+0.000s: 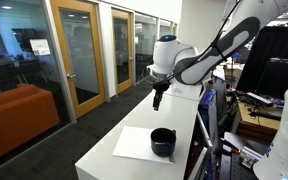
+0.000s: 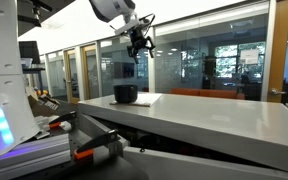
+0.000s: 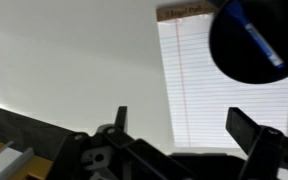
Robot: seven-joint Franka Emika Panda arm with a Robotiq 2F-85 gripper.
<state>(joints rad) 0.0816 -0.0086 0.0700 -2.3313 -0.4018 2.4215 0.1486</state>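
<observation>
In an exterior view, the gripper (image 1: 158,98) hangs in the air above the black cup (image 1: 163,141). The cup sits on a paper pad (image 1: 132,143) on the white surface (image 1: 180,114).

In an exterior view, the gripper (image 2: 139,47) is high over the cup (image 2: 125,93), not touching it.

In the wrist view, the gripper (image 3: 182,120) is wide open and holds nothing. A blue pen (image 3: 264,45) lies inside the cup (image 3: 234,55), on the lined pad (image 3: 219,105).
</observation>
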